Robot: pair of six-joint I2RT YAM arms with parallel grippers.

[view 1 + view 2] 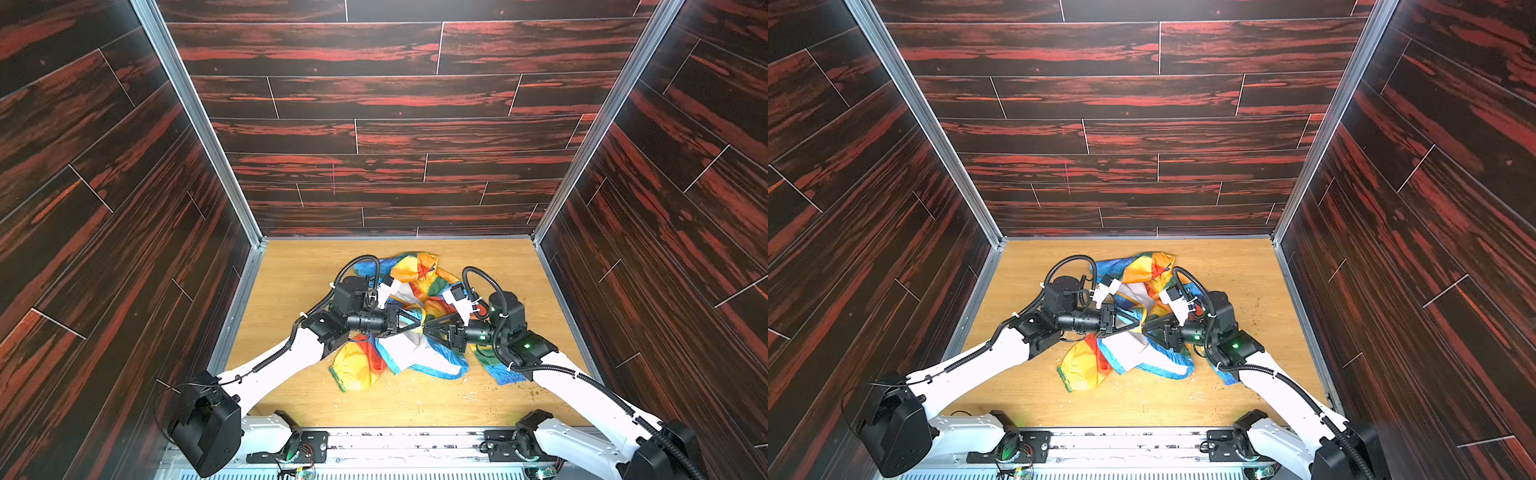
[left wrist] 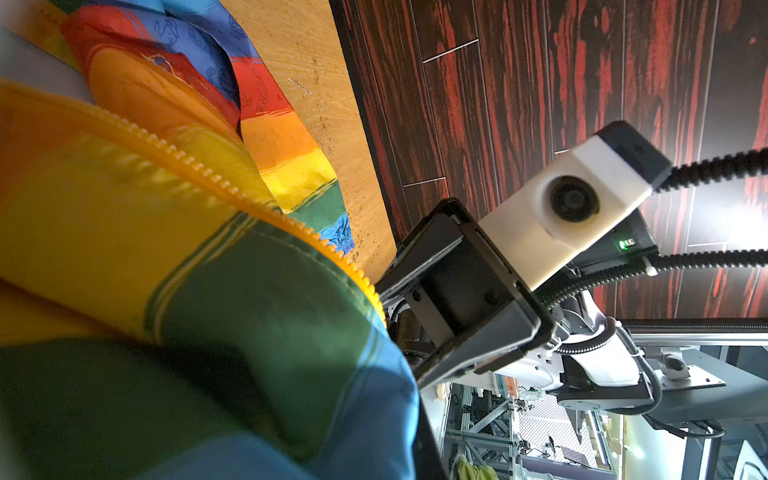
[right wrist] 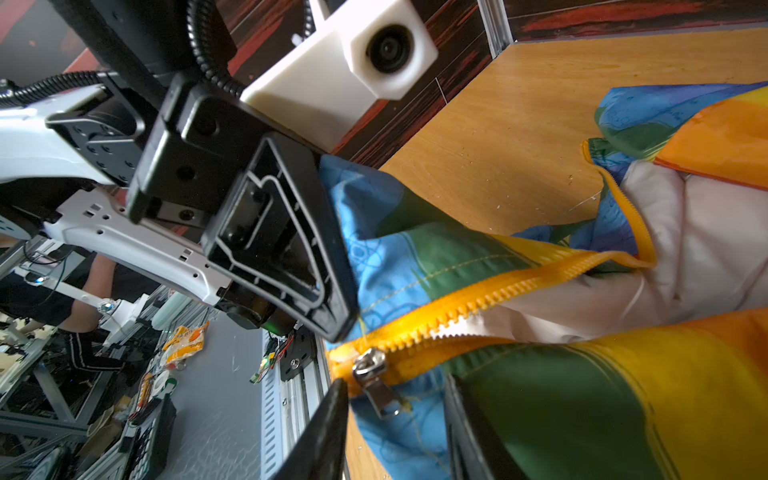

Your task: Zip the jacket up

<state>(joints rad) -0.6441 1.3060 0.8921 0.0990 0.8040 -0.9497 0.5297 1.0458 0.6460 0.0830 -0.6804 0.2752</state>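
Note:
The rainbow jacket (image 1: 415,282) (image 1: 1142,274) lies crumpled mid-table, white lining (image 3: 685,232) showing. My left gripper (image 1: 417,322) (image 1: 1139,323) is shut on its blue bottom hem (image 3: 361,216) right beside the zipper's lower end. The yellow zipper (image 3: 498,291) (image 2: 199,166) gapes above the silver slider (image 3: 368,365), which sits at the bottom end. Facing the left gripper, my right gripper (image 3: 395,440) (image 1: 425,328) is open; the slider's pull tab (image 3: 384,399) hangs between its fingers (image 3: 328,432), touching neither.
Dark wood-pattern walls (image 1: 124,249) enclose the wooden table (image 1: 299,282) on three sides. A metal rail (image 1: 415,436) runs along the front edge. One sleeve (image 1: 357,365) lies toward the front left, and crumbs dot the table near the front.

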